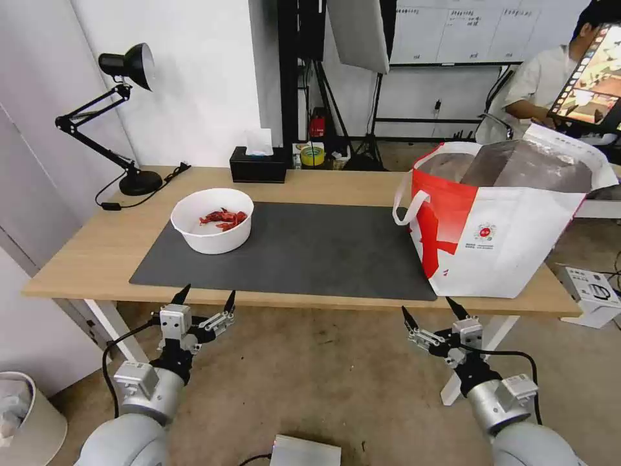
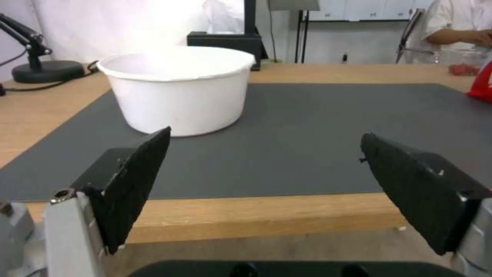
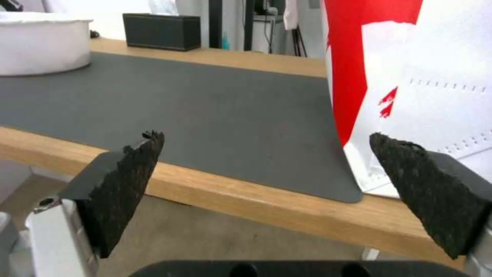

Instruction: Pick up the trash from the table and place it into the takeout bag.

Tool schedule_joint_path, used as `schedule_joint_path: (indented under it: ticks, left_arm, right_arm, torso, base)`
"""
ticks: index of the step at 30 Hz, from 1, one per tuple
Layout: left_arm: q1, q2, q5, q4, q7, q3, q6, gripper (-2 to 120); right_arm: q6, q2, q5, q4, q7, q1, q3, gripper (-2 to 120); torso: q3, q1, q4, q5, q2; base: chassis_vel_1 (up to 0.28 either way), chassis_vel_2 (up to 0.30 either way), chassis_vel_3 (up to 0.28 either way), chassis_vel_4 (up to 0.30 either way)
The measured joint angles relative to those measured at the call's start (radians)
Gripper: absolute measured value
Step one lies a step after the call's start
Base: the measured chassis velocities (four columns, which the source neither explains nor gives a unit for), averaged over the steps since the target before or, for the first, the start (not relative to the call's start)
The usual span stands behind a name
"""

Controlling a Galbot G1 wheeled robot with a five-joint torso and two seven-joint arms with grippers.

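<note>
White bowl of red shells [image 1: 212, 220] sits on the dark grey mat's [image 1: 304, 252] left end, takeout bag [image 1: 501, 217] on the surface's [image 1: 97, 252] right end, w/ left gripper [image 1: 204, 298] & right gripper [image 1: 429, 312] both wide open, empty, in front of the near edge.

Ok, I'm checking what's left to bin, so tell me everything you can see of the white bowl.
The white bowl is round, deep and straight-walled with a thin rolled rim, and looks like smooth plastic or coated paper. It stands upright on the left part of the dark grey mat, near the mat's far left corner. Red shell scraps lie in its bottom. Nothing else touches it; the left hand hangs open above table height, just off the table edge in front of it.
</note>
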Motion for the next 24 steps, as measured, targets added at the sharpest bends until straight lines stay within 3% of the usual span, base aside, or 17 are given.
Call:
schedule_joint_path:
  ticks: [5,8,9,12,13,14,16,19,20,23,24]
  left_arm:
    - [-0.04,0.044,-0.051,0.012,-0.006,-0.024,0.004,100]
    - [-0.137,0.163,-0.202,0.036,-0.016,-0.107,0.053,100]
    - [-0.137,0.163,-0.202,0.036,-0.016,-0.107,0.053,100]
    - [-0.282,0.295,-0.332,0.115,-0.031,-0.109,0.091,100]
    - [-0.282,0.295,-0.332,0.115,-0.031,-0.109,0.091,100]
    - [-0.356,0.339,-0.375,0.149,-0.044,-0.084,0.104,100]
    - [-0.395,0.36,-0.395,0.166,-0.05,-0.07,0.112,100]
    - [-0.656,0.455,-0.535,0.292,-0.041,0.086,0.187,100]
    - [-0.656,0.455,-0.535,0.292,-0.041,0.086,0.187,100]
    - [-0.831,0.491,-0.613,0.403,0.008,0.236,0.239,100]
    - [-0.831,0.491,-0.613,0.403,0.008,0.236,0.239,100]
  right_arm:
    - [-0.001,0.0,0.001,0.0,0.0,0.001,0.0,100]
    - [-0.002,-0.001,0.002,0.0,-0.001,0.003,0.0,100]
    - [-0.002,-0.001,0.002,0.0,-0.001,0.003,0.0,100]
    - [-0.003,-0.001,0.003,0.0,-0.001,0.003,0.0,100]
    - [-0.003,-0.001,0.003,0.0,-0.001,0.003,0.0,100]
    - [-0.004,-0.001,0.004,0.0,-0.001,0.004,0.0,100]
    - [-0.004,-0.001,0.004,0.0,-0.001,0.004,0.0,100]
    - [-0.005,-0.001,0.004,0.0,-0.001,0.004,0.0,100]
    - [-0.005,-0.001,0.004,0.0,-0.001,0.004,0.0,100]
    - [-0.005,-0.002,0.005,0.001,-0.001,0.005,0.0,100]
    - [-0.005,-0.002,0.005,0.001,-0.001,0.005,0.0,100]
  torso:
    - [0.0,0.0,0.0001,-0.0001,0.0]
    - [0.0,0.0,0.0,0.0,0.0]
    - [0.0,0.0,0.0,0.0,0.0]
    - [0.0,0.0,0.0,-0.0001,0.0]
    - [0.0,0.0,0.0,-0.0001,0.0]
    - [0.0,0.0,-0.0001,-0.0004,0.0]
    - [0.0,0.0,-0.0001,-0.0004,0.0]
    - [0.0,0.0,-0.0002,0.0,0.0]
    - [0.0,0.0,-0.0002,0.0,0.0]
    - [0.0,0.0,-0.0002,-0.0003,0.0]
    - [0.0,0.0,-0.0002,-0.0003,0.0]
  base:
    - [0.0,0.0,0.0,0.0]
    - [0.0,0.0,0.0,0.0]
    - [0.0,0.0,0.0,0.0]
    - [0.0,0.0,0.0,0.0]
    - [0.0,0.0,0.0,0.0]
    - [0.0,0.0,0.0,0.0]
    - [0.0,0.0,0.0,0.0]
    - [0.0,0.0,0.0,0.0]
    - [0.0,0.0,0.0,0.0]
    - [0.0,0.0,0.0,0.0]
    - [0.0,0.0,0.0,0.0]
